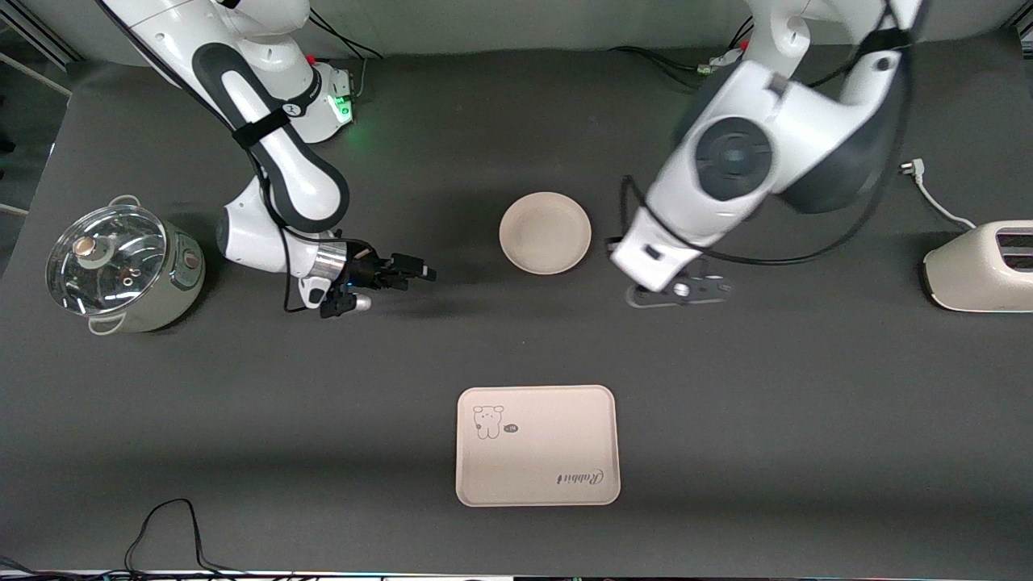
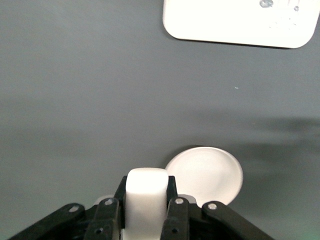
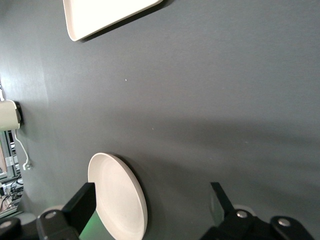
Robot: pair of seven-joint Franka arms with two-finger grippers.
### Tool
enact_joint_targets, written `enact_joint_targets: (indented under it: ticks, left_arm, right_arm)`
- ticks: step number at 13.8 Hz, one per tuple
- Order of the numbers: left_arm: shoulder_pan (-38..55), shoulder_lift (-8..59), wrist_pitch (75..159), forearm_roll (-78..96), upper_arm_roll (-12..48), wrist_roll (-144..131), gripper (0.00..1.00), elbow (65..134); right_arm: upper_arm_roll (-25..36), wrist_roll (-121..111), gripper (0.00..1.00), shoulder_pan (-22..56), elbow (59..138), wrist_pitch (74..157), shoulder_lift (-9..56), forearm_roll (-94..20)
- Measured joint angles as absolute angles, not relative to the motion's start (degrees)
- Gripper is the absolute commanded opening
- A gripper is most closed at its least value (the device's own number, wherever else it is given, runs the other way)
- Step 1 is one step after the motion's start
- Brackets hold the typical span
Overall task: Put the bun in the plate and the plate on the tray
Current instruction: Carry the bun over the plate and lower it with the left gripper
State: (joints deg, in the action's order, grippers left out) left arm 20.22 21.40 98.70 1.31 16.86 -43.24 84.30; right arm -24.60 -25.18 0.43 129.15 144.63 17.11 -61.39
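so the bun [image 2: 146, 200] is a small smooth white lump, rounded on top and plain all over, much smaller than the plate. it's clamped between the fingers of the left gripper [image 2: 146, 215], which is up in the air over bare bench [image 1: 726, 420] just beside the plate, toward the left arm's end. in the front view the wrist hides the bun, so only the left wrist view shows it.

the plate [image 1: 545, 232] is a round shallow cream-beige dish with a raised rim, sitting flat around the middle of the bench with nothing in it. the tray [image 1: 537, 445] is a cream-beige rectangle with rounded corners, a little bear drawing in one corner and cursive "rabbit" lettering in another. it lies close to the bench edge nearest the front camera, well apart from the plate and nearer to that camera.

the right gripper [image 1: 403, 270] waits with its fingers spread apart and nothing in them, over bare bench beside the plate on the right arm's side.

a glass-lidded pot [image 1: 121, 270] sits near the bench edge at the right arm's end, and a cream toaster [image 1: 980, 266] at the left arm's end.
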Motion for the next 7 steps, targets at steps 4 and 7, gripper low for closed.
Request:
enact_joint_targets:
  ticks: [4, 7]
  left_arm:
    - [27.43, 26.58, 110.77, 1.26, 17.18, -53.17, 0.32, 90.73]
    - [29.81, 28.99, 121.33, 1.18, 17.16, -54.71, 0.32, 98.18]
  right_arm:
    - [-27.95, -25.18, 1.00, 1.22, 129.14, 148.70, 17.83, -65.74]
    - [-27.93, -25.24, 1.00, 0.97, 129.13, 148.70, 18.78, -66.17]
